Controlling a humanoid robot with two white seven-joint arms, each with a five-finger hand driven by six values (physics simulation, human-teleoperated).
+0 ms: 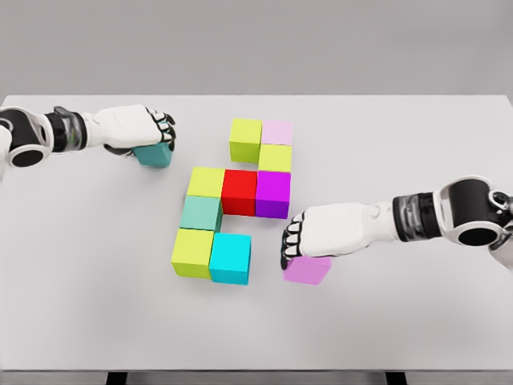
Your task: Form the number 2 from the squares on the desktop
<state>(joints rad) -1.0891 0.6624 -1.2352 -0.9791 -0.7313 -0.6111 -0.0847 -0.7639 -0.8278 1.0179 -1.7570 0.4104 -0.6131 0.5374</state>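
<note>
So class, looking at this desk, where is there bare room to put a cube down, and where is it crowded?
Free: the front strip of the white table below the cyan cube, the far right beyond the pale pink cube, and the left front corner. Crowded: the central cluster around the red cube, and near each robot hand.

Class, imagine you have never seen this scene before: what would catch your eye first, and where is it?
First, the cluster of bright cubes mid-table forming a partial 2, with the red cube at its centre and the cyan cube at its lower end. Next, the two white hands: the left hand at upper left closed over a teal cube, and the right hand at lower right covering a pink cube.
</note>
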